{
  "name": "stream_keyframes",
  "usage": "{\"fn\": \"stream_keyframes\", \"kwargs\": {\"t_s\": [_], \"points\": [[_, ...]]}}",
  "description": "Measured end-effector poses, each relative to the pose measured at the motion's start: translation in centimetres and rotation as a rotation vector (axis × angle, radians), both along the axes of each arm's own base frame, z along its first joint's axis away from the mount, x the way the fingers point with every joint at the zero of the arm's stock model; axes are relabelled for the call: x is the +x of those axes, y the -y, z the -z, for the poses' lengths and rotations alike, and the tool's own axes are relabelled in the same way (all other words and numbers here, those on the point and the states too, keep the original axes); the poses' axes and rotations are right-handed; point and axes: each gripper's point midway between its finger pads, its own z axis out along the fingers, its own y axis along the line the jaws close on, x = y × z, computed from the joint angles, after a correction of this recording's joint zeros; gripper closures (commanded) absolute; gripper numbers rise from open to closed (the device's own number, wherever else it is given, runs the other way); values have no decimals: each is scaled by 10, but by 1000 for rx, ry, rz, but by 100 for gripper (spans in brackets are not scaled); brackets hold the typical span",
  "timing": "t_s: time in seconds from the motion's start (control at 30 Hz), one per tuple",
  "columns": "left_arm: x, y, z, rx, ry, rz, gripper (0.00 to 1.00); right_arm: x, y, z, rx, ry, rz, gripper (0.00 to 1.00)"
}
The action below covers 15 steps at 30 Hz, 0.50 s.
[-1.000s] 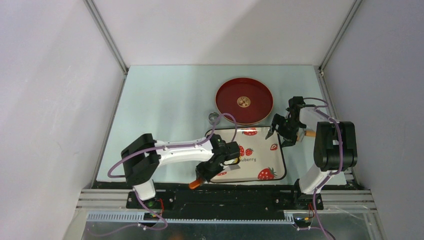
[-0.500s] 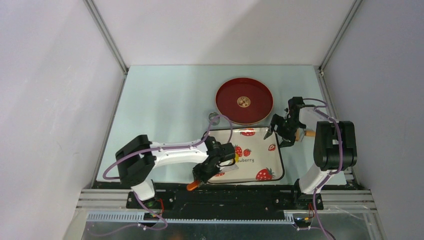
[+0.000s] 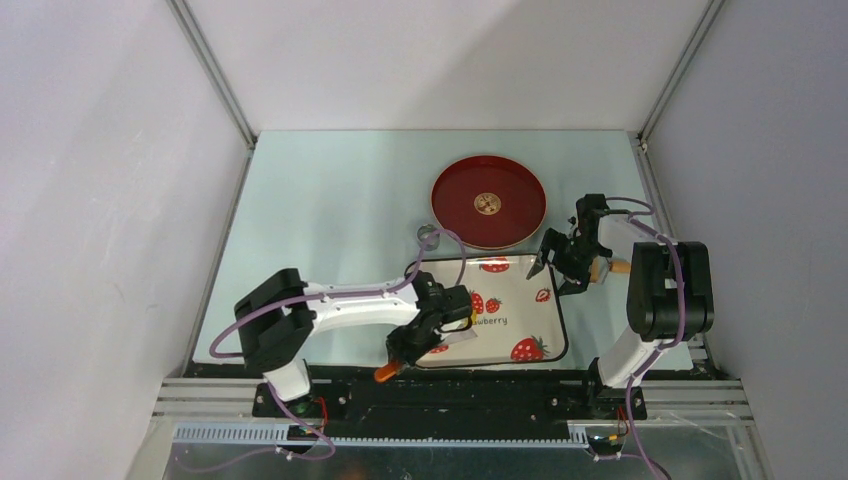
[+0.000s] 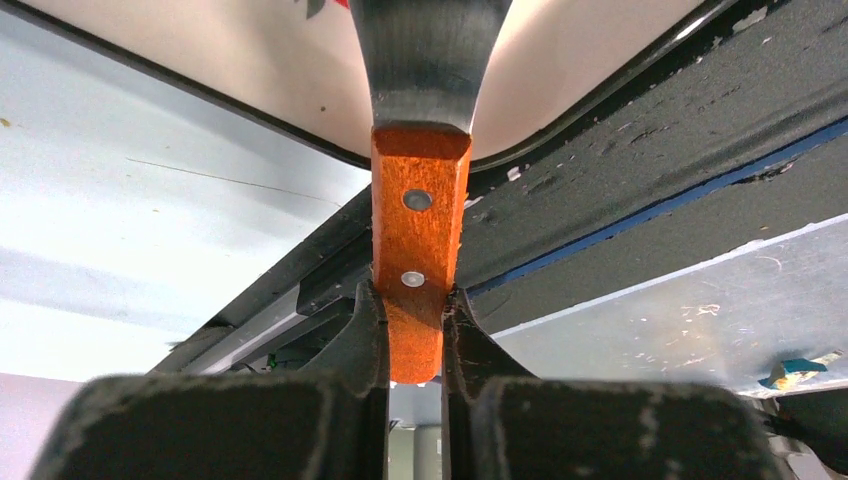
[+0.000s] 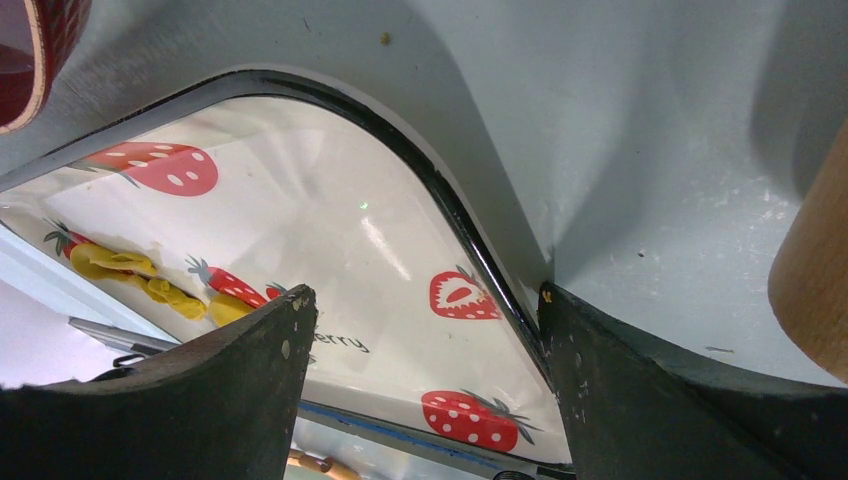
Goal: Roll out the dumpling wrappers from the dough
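Observation:
My left gripper point(image 3: 428, 333) is shut on the orange wooden handle point(image 4: 418, 250) of a scraper. Its metal blade point(image 4: 425, 50) reaches over the near left corner of the strawberry tray point(image 3: 525, 300). The dough point(image 5: 150, 282) lies there as irregular bright-yellow strips on the tray point(image 5: 340, 230); in the top view only a yellow speck point(image 3: 469, 311) shows beside the left gripper. No dumpling wrappers are in view. My right gripper point(image 3: 560, 262) hovers open over the tray's far right corner, with nothing between its fingers point(image 5: 250, 360).
A wooden roller point(image 3: 612, 266) lies just right of the tray, at the right gripper point(image 5: 425, 300). A red round plate point(image 3: 488, 202) sits behind the tray, with a small round ring point(image 3: 428, 236) to its left. The black base rail point(image 4: 640, 160) runs right under the scraper handle.
My left gripper and the scraper have drawn back a little toward the near edge, and the tray has shifted slightly left with them. The right gripper has barely moved.

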Motion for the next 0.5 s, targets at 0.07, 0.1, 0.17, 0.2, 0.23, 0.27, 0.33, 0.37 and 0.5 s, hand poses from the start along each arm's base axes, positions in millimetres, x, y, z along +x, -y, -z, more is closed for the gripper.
{"fn": "stream_keyframes", "kwargs": {"t_s": [0.07,0.1,0.17,0.2,0.23,0.27,0.33,0.37,0.5], "points": [[1,1,0,8,-3,-5,100,0,0,0,0,0,0,15],[2,1,1,11,-5,-7,100,0,0,0,0,0,0,15],[3,2,1,17,-9,-13,100,0,0,1,0,-1,0,15],[4,3,1,17,-10,-16,100,-1,0,1,0,-1,0,15],[4,3,1,19,-12,-20,100,-1,0,1,0,-1,1,16],[5,3,1,20,-14,-23,100,-1,0,1,0,-1,1,16],[6,4,0,23,-18,-28,100,-1,0,1,1,0,0,16],[6,5,0,24,-20,-29,100,-1,0,1,1,0,0,16],[8,7,1,33,-26,-34,100,-1,0,1,2,0,-2,16]]}}
